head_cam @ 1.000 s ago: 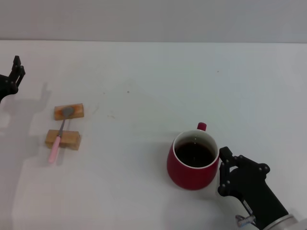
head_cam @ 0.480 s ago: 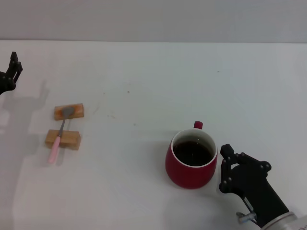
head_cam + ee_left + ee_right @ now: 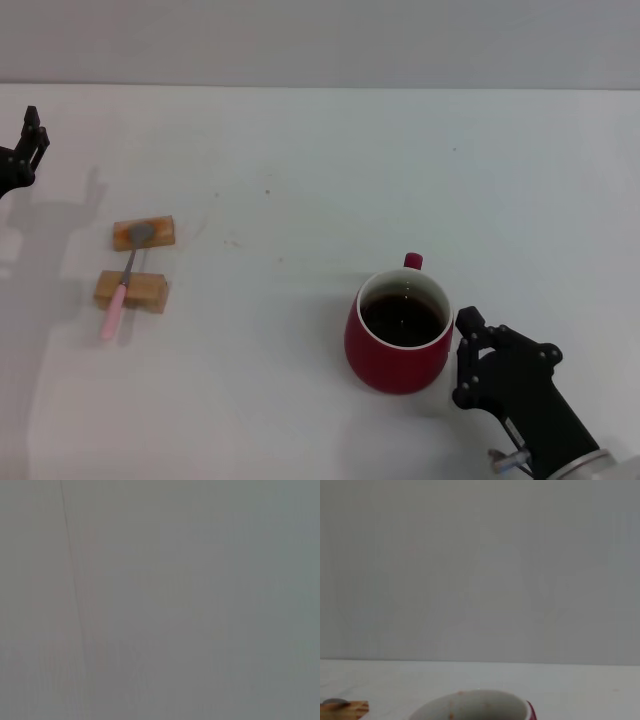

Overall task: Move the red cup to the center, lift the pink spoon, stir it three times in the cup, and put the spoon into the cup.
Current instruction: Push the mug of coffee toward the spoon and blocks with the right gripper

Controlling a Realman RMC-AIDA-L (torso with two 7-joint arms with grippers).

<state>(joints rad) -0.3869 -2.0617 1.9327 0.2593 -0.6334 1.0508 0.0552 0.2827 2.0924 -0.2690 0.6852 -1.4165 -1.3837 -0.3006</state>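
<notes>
The red cup [image 3: 398, 345], dark inside, stands on the white table [image 3: 320, 170] right of the middle and near the front; its small handle [image 3: 412, 261] points away from me. My right gripper [image 3: 462, 358] is shut just right of the cup, close against its side, with nothing held. In the right wrist view the cup's white rim [image 3: 470, 702] fills the near edge. The pink spoon [image 3: 122, 285] lies at the left across two wooden blocks, grey bowl on the far one. My left gripper [image 3: 28, 145] hangs at the far left edge, well behind the spoon.
Two tan wooden blocks carry the spoon: the far block [image 3: 144, 233] and the near block [image 3: 132, 291]. One block's end [image 3: 347, 706] shows in the right wrist view. A plain grey wall stands behind the table. The left wrist view shows only a blank grey surface.
The cup slid slightly to the left and its handle turned a little. My right gripper followed along its right side. The left gripper shifted slightly at the left edge. The spoon stayed put.
</notes>
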